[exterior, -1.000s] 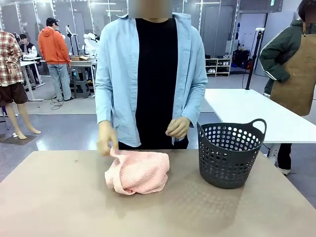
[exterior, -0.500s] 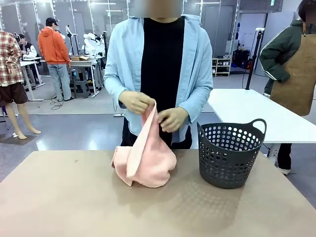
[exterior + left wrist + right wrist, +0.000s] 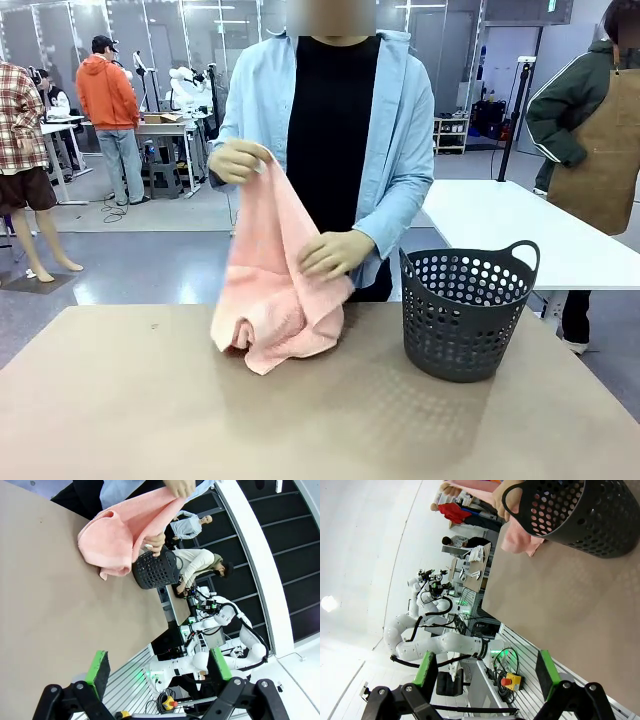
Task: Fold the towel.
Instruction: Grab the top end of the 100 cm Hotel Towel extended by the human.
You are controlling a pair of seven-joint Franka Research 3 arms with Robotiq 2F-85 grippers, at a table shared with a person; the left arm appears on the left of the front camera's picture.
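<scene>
The salmon-pink towel (image 3: 272, 290) hangs bunched from a person's hands at the table's far side, its lower end resting on the tabletop. One hand (image 3: 237, 160) holds a corner up at chest height; the other hand (image 3: 335, 252) grips the cloth lower down. In the left wrist view the towel (image 3: 117, 535) is far off across the table, and my left gripper (image 3: 160, 666) stands open near the table's edge with nothing between its green pads. My right gripper (image 3: 486, 672) is also open and empty, off the table's near edge, with the towel (image 3: 519, 541) seen beyond.
A dark perforated basket (image 3: 465, 310) with handles stands on the brown table (image 3: 120, 400) to the right of the towel; it also shows in the wrist views as the basket (image 3: 151, 571) (image 3: 580, 510). Other people stand at tables farther back.
The person has lifted part of the towel off the table, raising one corner from table level to chest height and taking hold lower down with the other hand. The grippers stayed open.
</scene>
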